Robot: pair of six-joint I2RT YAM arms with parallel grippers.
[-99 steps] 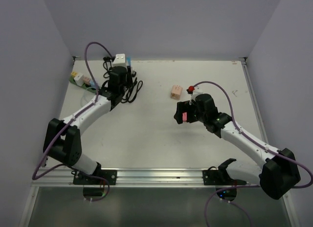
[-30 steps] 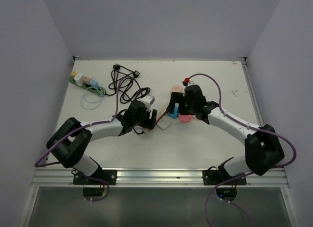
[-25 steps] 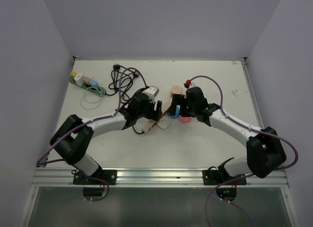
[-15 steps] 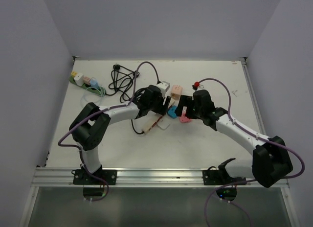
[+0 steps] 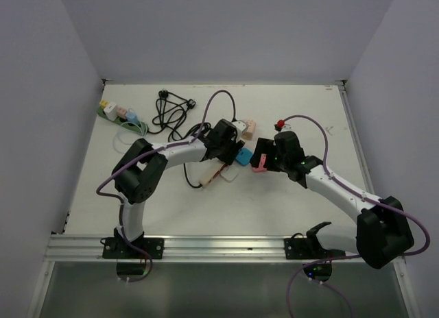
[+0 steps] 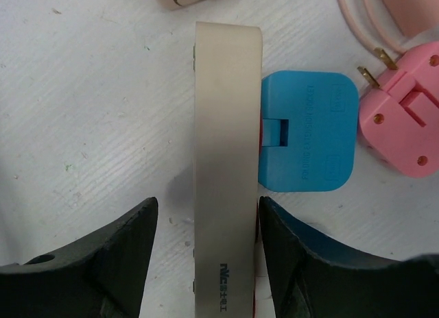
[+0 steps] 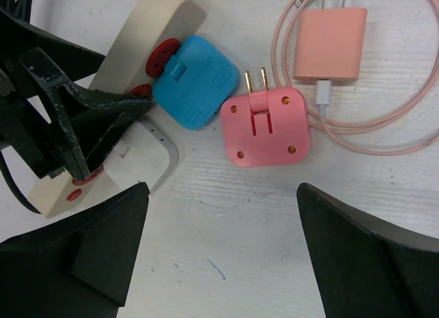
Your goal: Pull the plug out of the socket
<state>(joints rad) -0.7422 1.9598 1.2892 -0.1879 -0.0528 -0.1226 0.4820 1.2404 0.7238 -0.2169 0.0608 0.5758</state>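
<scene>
A beige power strip (image 6: pixel 226 160) with red outlets lies mid-table, a blue plug (image 6: pixel 309 133) seated in its side. My left gripper (image 6: pixel 206 215) is open and straddles this strip, the right finger close against it, the left finger apart. In the right wrist view the strip (image 7: pixel 154 30), blue plug (image 7: pixel 195 81) and a loose pink plug (image 7: pixel 266 126) lie ahead of my open, empty right gripper (image 7: pixel 221 194). The green power strip (image 5: pixel 112 112), with small coloured plugs in it, lies far left beside a black cord (image 5: pixel 171 112), away from both grippers (image 5: pixel 230 152) (image 5: pixel 264 159).
A white plug (image 7: pixel 140 157) sits in the beige strip near the left fingers (image 7: pixel 103 105). A peach charger (image 7: pixel 329 44) with a looped pink cable lies beyond the pink plug. Walls enclose the table on three sides.
My left arm has swung from the far left corner to mid-table with the beige strip and now sits beside the blue plug. My right gripper has barely moved.
</scene>
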